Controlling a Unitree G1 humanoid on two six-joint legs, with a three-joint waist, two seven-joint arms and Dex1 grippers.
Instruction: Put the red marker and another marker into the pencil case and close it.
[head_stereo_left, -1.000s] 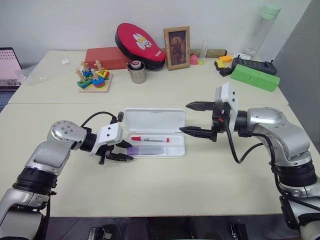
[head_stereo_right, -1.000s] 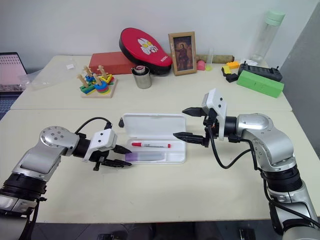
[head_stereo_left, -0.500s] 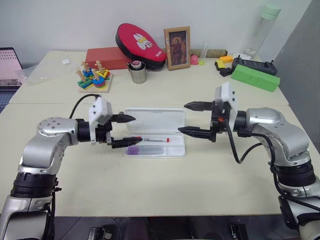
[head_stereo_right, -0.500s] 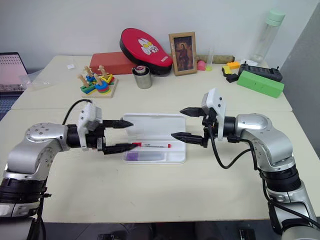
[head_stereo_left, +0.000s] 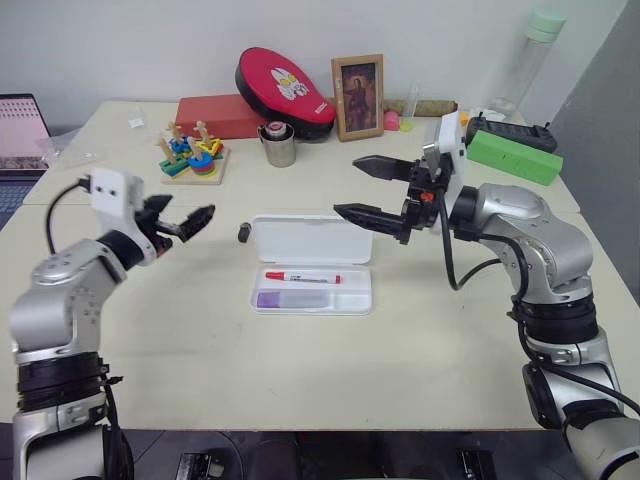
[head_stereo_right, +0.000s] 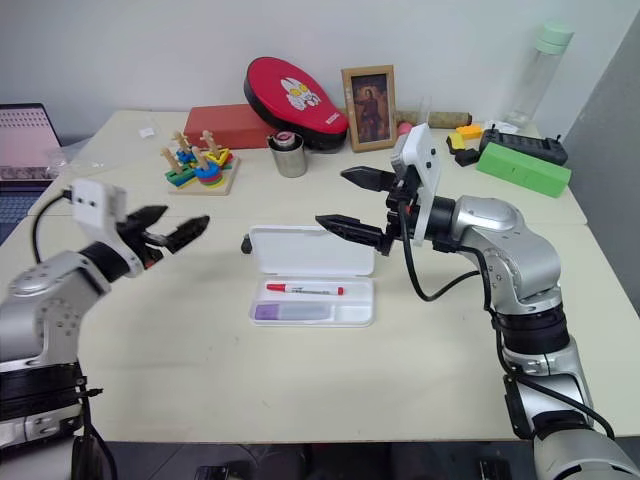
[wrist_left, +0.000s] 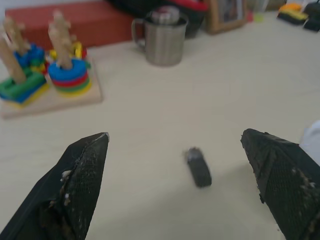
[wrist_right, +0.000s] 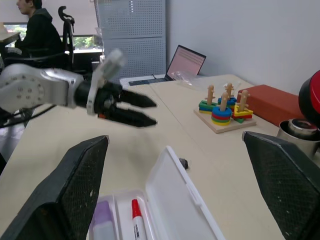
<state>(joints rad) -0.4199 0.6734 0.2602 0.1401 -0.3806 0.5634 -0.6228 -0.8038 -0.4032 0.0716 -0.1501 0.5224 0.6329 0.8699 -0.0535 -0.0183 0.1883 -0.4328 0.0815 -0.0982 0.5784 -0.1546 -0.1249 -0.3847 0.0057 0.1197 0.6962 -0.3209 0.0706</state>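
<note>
- The pencil case (head_stereo_left: 311, 263) lies open in the middle of the head views, lid up behind the tray.
- The red marker (head_stereo_left: 301, 277) lies lengthwise in the back half of the tray; the lilac highlighter (head_stereo_left: 292, 299) lies just in front of it, parallel, toward the tray's left end.
- Judged from that, both pens are in; what is left is to swing the lid down and press it shut.
- The left gripper (head_stereo_left: 185, 224) hangs at the left of the frame, well apart from the case, fingers spread with nothing between them.
- The right gripper (head_stereo_left: 362, 189) is at centre right, above and behind the lid's right end, pointing toward the frame's left; its fingers are spread wide and empty, the lower one near the lid's top edge, though whether it touches I cannot tell.
- A small black object (head_stereo_left: 243, 233) sits on the table just beside the lid's left corner; a hand coming in from that side could knock it.
- Behind the case, in the upper part of the frame, stand a metal cup (head_stereo_left: 277, 146), a ring-stacking toy (head_stereo_left: 190, 157), a red box (head_stereo_left: 214, 113) and a picture frame (head_stereo_left: 357, 96), all set well back, so the lid has room to swing forward.
- The table (head_stereo_left: 400, 370) in front of the case and to either side is bare down to its near edge, leaving open room for both arms.
</note>
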